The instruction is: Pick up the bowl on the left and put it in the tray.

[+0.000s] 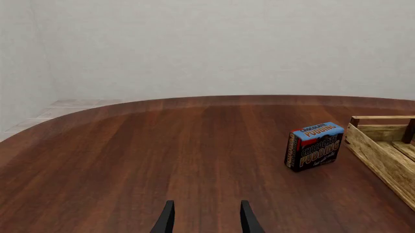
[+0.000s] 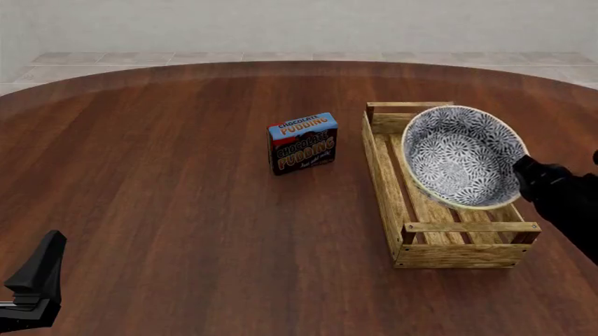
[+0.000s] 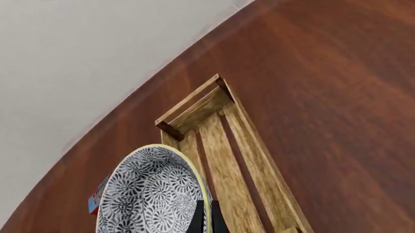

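Above tray (image 2: pixel 402 210), right end effector (image 2: pixel 523 175) seemingly pinches bowl (image 2: pixel 458 154)

Bowl (image 2: pixel 458 154): glazed ceramic, smooth. Tray (image 2: pixel 388 182): pale unfinished slatted wood, matt. Table (image 2: pixel 168 182): dark polished wood, soft sheen. Pudding box (image 2: pixel 303 143): printed cardboard.

The bowl (image 2: pixel 463 157) pinched at its rim in my black right end effector (image 2: pixel 525 175) is white with dense dark-blue flowers and a pale yellow rim. Below it, the tray (image 2: pixel 385 171) is light wood. Left of that, the pudding box (image 2: pixel 303 143) shows blue, red and black on the reddish-brown wood-grain surface (image 2: pixel 168 182).
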Robot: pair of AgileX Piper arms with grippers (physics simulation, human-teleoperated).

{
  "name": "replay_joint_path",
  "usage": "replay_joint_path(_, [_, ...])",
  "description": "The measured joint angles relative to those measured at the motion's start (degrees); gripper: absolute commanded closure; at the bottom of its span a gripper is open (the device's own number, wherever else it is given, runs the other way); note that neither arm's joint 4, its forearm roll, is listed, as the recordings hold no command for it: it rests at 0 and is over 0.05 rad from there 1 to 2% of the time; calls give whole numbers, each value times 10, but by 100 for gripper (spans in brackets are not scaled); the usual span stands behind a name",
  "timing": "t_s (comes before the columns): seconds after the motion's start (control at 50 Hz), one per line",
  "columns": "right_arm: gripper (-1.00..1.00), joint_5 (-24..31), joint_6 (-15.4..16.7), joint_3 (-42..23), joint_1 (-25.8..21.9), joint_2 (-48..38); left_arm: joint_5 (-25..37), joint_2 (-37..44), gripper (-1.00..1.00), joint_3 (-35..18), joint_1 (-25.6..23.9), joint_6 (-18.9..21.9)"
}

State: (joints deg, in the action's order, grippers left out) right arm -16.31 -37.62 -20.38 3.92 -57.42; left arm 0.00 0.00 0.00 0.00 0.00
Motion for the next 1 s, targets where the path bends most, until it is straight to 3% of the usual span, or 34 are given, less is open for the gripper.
replay_joint_path(0.44, [100,-15,-28,13,-11,-13,0,0,-100,0,0,0])
replay_joint_path(1.0, [100,-27,-27,9,-9,-35,0,0,-100,0,0,0])
